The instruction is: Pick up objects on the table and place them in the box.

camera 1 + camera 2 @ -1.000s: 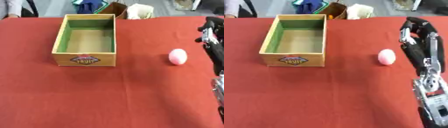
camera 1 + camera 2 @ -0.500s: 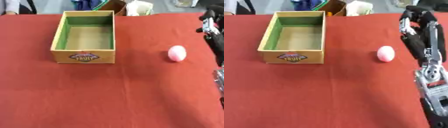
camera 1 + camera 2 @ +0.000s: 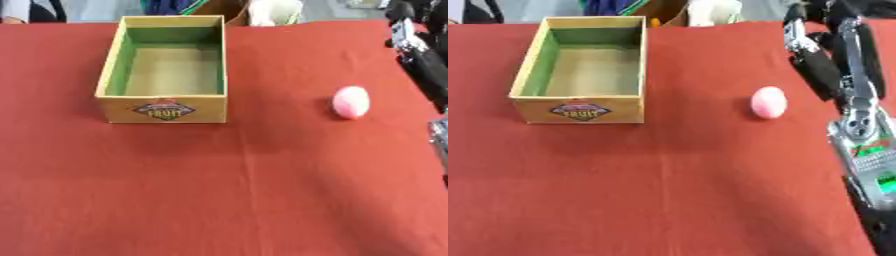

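The right hand (image 3: 820, 50) hangs at the table's (image 3: 667, 190) right edge, fingers bent in a curve, holding nothing. Just to its left lies the pink egg-shaped object (image 3: 768, 102), apart from it. Open red cloth separates that from the empty box (image 3: 579, 107), far left. The hand's fingertips are cut off above.

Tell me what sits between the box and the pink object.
Nothing: only bare red tablecloth separates the box from the pink object, seen in both eye views.

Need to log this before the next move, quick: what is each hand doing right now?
Left hand: not in view.
Right hand: raised at the right edge beyond the pink egg-shaped object, holding nothing; open or closed cannot be told.
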Tool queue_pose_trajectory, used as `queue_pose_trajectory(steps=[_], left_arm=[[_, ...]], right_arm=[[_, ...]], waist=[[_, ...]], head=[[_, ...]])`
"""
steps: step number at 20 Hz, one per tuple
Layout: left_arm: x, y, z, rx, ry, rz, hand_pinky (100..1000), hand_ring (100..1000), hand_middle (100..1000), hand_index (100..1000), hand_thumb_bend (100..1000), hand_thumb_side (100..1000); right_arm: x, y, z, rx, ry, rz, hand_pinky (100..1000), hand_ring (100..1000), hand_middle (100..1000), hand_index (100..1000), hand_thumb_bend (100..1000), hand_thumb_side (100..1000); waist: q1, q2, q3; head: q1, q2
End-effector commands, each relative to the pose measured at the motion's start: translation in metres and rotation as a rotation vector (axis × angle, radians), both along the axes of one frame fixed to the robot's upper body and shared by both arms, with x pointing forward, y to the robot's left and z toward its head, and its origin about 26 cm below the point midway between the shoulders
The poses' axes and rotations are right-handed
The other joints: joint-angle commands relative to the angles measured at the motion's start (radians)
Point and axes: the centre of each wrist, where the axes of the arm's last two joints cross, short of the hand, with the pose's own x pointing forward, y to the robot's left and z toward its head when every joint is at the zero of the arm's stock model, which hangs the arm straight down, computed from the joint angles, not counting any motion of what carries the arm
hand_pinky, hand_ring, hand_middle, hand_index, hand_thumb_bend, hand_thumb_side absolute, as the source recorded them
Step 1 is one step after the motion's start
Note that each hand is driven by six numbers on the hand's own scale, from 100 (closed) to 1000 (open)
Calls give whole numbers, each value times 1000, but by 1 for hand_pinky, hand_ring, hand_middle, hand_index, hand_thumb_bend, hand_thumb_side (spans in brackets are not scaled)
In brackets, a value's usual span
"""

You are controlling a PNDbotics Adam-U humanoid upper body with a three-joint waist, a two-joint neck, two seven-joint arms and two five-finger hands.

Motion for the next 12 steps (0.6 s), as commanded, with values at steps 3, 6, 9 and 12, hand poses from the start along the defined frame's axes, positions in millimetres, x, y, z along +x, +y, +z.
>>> queue_pose_trajectory(steps=[3,6,9,12], left_arm=[[-2,-2,7,6,-24,-15,564,496,444,598,100,649],[-2,-2,7,7,-25,-18,564,496,444,598,100,649],[-2,-2,7,8,-24,-19,564,496,444,598,100,649],[-2,-2,7,8,-23,-21,564,496,444,598,100,649]], right_arm=[[-3,-4,26,-235,32,-102,600,792,704,858,100,745],[-3,-3,31,-356,95,-151,620,804,735,876,100,752],[-3,-4,38,-443,133,-174,637,815,758,895,100,762],[-3,-6,44,-516,173,-178,654,829,778,913,100,785]], waist=[[-2,-11,4],[-2,-10,7],[-3,-10,8],[-3,-9,8]], head=[[-5,-7],[-7,-12],[-7,-16],[-8,-18]])
